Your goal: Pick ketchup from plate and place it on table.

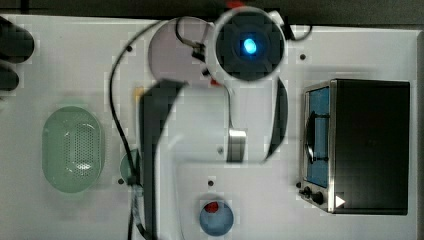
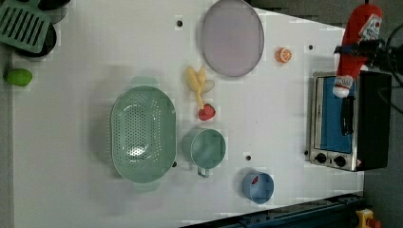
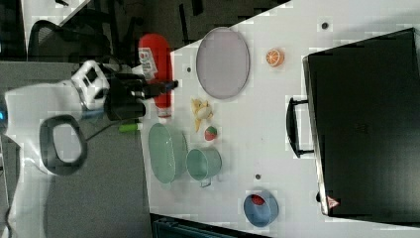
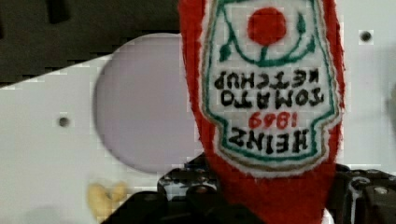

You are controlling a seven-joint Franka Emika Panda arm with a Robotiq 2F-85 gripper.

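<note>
Arm raised, fingers [image 3: 163,84] clamping ketchup [image 3: 154,69]

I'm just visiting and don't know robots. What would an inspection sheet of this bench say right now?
Surface: white table with small dark holes.
Job's things: ketchup lifted off the table, clamped in the gripper; plate bare.
Clutter: green basket, green cup, blue dish with something red inside, strawberry, yellow food, orange slice, toaster oven, lime.
Grippers: gripper shut on the bottle.
Cables: black cable along the arm.
Surroundings: dark chair beyond the table.
</note>
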